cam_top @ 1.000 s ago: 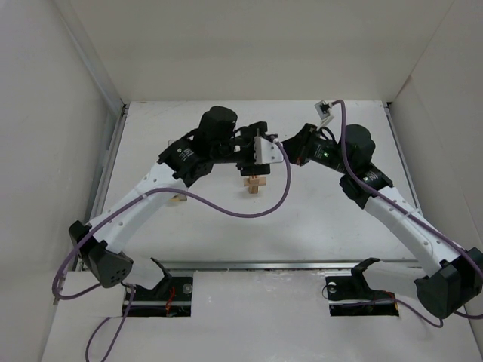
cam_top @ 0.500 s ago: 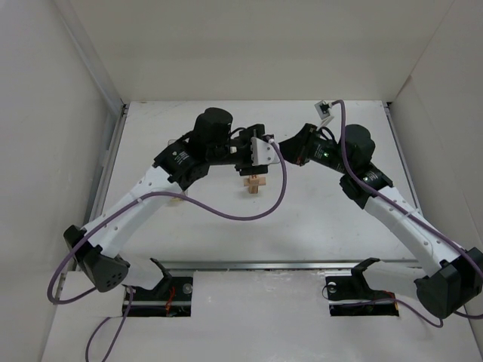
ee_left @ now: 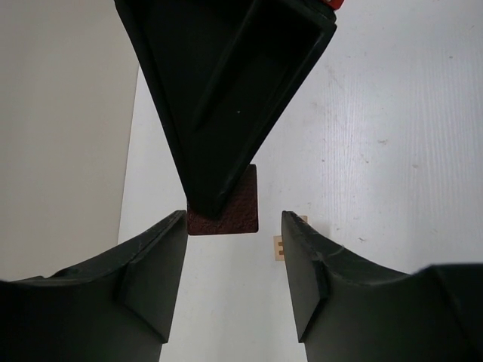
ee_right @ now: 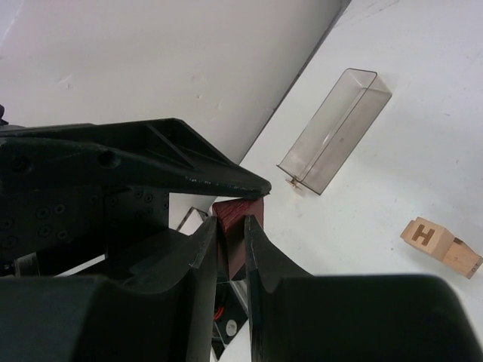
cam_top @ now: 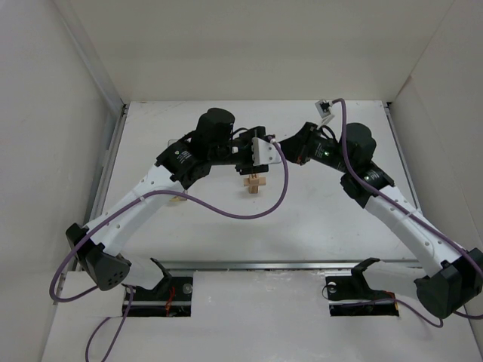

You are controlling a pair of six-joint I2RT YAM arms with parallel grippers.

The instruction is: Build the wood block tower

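1. Reddish-brown block (ee_right: 240, 205) is pinched between the jaws of the right gripper (ee_right: 232, 223), raised above the table (cam_top: 324, 204);
2. left gripper (ee_left: 234, 219) has its jaws spread either side of that block, with a gap showing on one side;
3. tan wood block tower (cam_top: 255, 183) stands mid-table, just near of both grippers.

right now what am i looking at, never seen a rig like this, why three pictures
It is a robot with a left arm and a right arm bolted at the near edge of a white table. The wide picture looks down from above and behind them. The other two come from a camera on each wrist, so each shows its own fingers. On the table stands a small tower of tan wood bars. The right wrist view also shows a clear plastic box and a tan block marked H. The right hand pinches a dark reddish-brown block. The left hand is open, its fingers either side of that block.
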